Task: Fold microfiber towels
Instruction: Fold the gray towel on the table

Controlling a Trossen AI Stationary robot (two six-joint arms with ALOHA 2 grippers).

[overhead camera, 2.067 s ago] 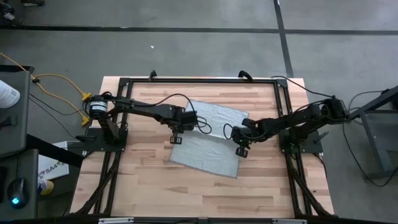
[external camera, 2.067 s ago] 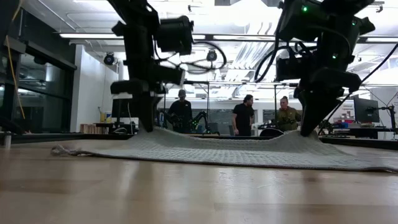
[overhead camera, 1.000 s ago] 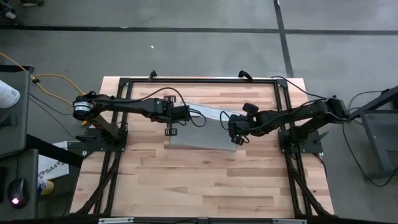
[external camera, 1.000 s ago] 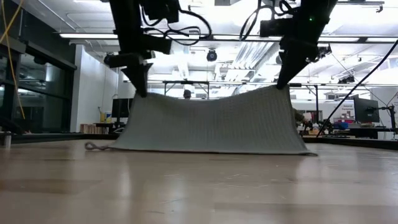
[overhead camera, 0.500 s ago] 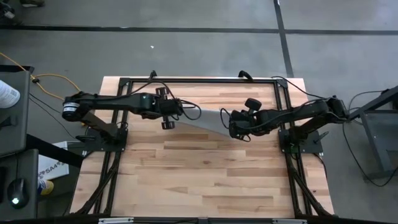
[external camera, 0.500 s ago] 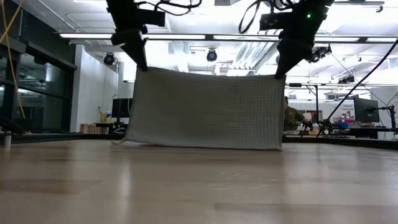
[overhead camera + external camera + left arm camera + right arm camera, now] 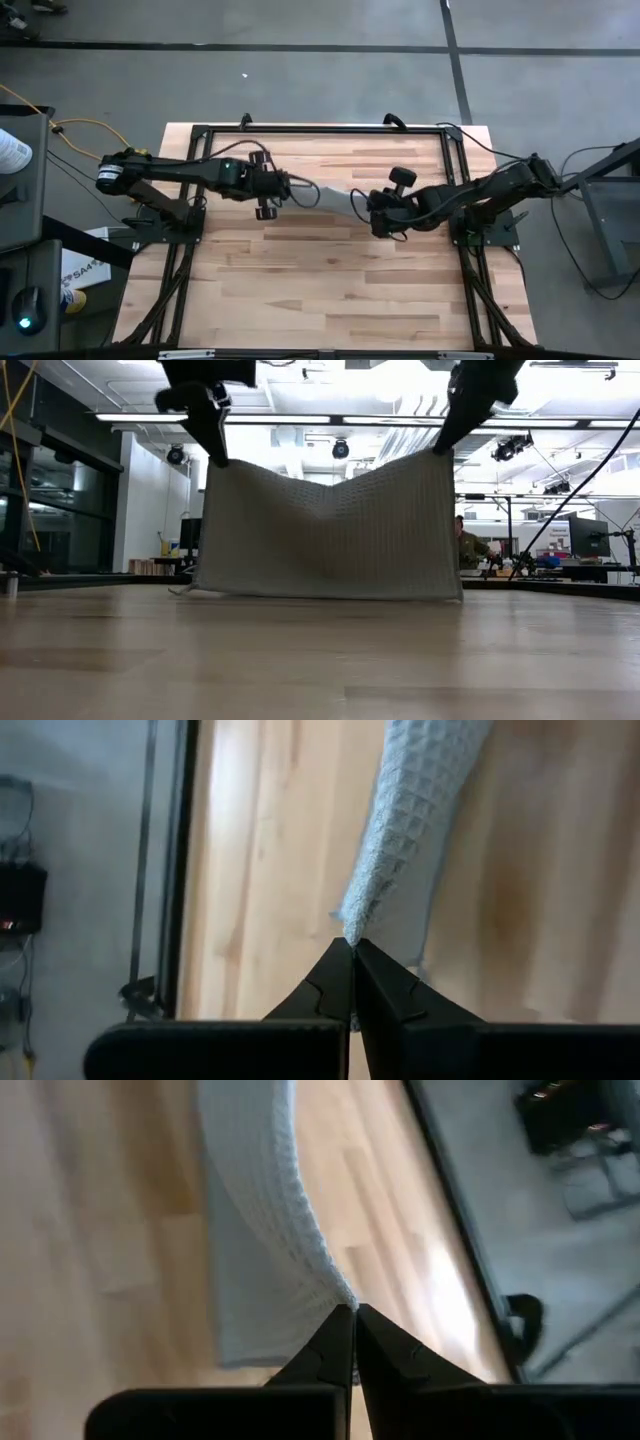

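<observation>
The light grey-blue microfiber towel (image 7: 330, 540) hangs as an upright sheet between my two grippers over the middle of the wooden table (image 7: 320, 290). From above it shows only as a narrow strip (image 7: 335, 195). My left gripper (image 7: 218, 460) is shut on one upper corner and my right gripper (image 7: 438, 448) is shut on the other. The top edge sags in the middle (image 7: 335, 485). The lower edge (image 7: 320, 596) reaches the tabletop, with a small tail at its left end (image 7: 180, 591). My left gripper pinches an upper corner of the towel (image 7: 353, 928) between its two fingertips (image 7: 335, 970), slanting down from the table's left side. The towel hangs below, its lower edge at the tabletop. My right gripper pinches the other upper corner (image 7: 340, 1295) between its fingertips (image 7: 335, 1335), slanting down from the table's right side. The cloth hangs below it.
A black metal frame (image 7: 320, 130) runs around the tabletop, with the arm bases at its left (image 7: 165, 215) and right (image 7: 485, 225) sides. The near half of the table (image 7: 320, 290) is bare wood. A person (image 7: 465, 545) shows in the room beyond.
Both grippers have risen, still shut on the corners. The towel has been drawn up from lying partly spread on the table to hanging almost wholly upright. Its top edge, straight half a second ago, now sags in the middle.
</observation>
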